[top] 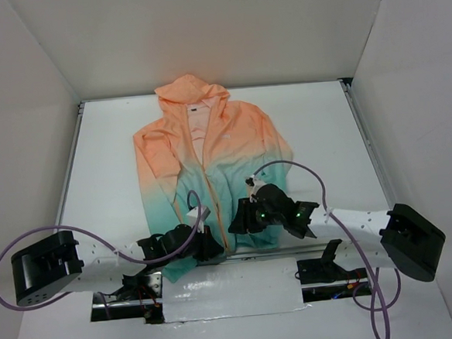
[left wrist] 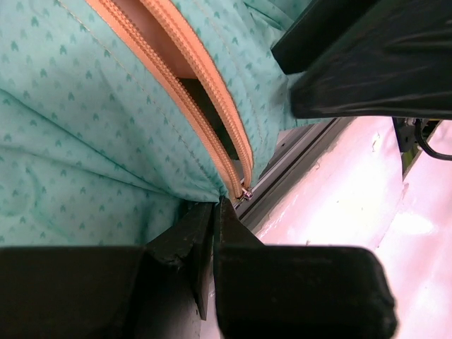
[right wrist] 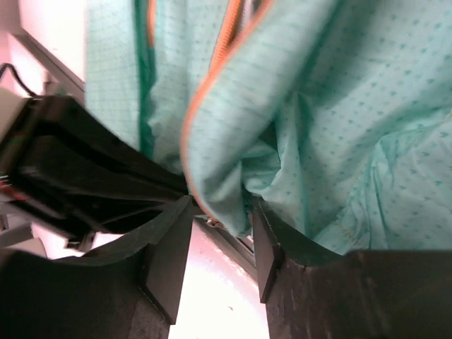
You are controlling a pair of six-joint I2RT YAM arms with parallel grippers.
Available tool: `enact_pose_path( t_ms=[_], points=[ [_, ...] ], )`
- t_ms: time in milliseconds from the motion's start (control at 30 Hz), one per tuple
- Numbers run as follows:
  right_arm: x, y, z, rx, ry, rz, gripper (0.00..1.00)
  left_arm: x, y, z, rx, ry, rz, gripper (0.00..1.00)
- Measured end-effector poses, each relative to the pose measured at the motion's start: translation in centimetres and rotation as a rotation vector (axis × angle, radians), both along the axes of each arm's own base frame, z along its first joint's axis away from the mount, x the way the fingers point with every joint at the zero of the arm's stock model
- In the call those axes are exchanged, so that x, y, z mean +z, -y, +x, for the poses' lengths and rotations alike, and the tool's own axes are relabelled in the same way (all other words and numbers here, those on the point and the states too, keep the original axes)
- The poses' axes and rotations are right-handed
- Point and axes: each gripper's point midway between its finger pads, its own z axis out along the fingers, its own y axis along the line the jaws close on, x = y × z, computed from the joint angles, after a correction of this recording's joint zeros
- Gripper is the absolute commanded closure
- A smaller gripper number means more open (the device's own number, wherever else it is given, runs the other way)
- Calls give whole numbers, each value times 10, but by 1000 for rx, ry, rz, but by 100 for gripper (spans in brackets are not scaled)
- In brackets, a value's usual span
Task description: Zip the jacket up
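The jacket (top: 209, 151) lies flat on the white table (top: 110, 170), peach hood at the far end and teal hem toward the arms. Its orange zipper (top: 205, 167) is open along the front. My left gripper (top: 210, 246) is at the hem, left of the zipper. In the left wrist view it (left wrist: 217, 205) is shut on the teal hem just below the zipper's metal bottom end (left wrist: 245, 192). My right gripper (top: 239, 219) is just right of the zipper. In the right wrist view it (right wrist: 219, 219) is open, with the jacket's orange-edged front corner (right wrist: 233, 198) hanging between its fingers.
A metal rail (left wrist: 296, 166) runs along the table's near edge, right beside both grippers. White walls enclose the table on three sides. The right arm (left wrist: 374, 63) fills the top right of the left wrist view. A purple cable (top: 296, 168) loops over the jacket's right side.
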Motion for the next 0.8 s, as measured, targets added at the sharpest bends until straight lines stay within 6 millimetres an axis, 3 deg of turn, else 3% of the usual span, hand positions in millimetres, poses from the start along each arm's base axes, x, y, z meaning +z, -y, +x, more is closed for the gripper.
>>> enact_pose_path(
  t_ms=[233,367,500,667,800],
  points=[
    [29,0,1,28,89,62,55,-1,0,-1,-2,-3,4,100],
    [33,1,-9,82,105,62,57,-1,0,-1,-2,-3,4,100],
    [26,1,-32,156,81,61,57,0,0,-1,-3,-2,0,100],
    [-2,9,-69,225,17,69,53,0,1,-1,-6,-3,-4,100],
    [-19,9,-83,246,-27,54,53,1,2,-1,-10,-3,-10,100]
  ],
)
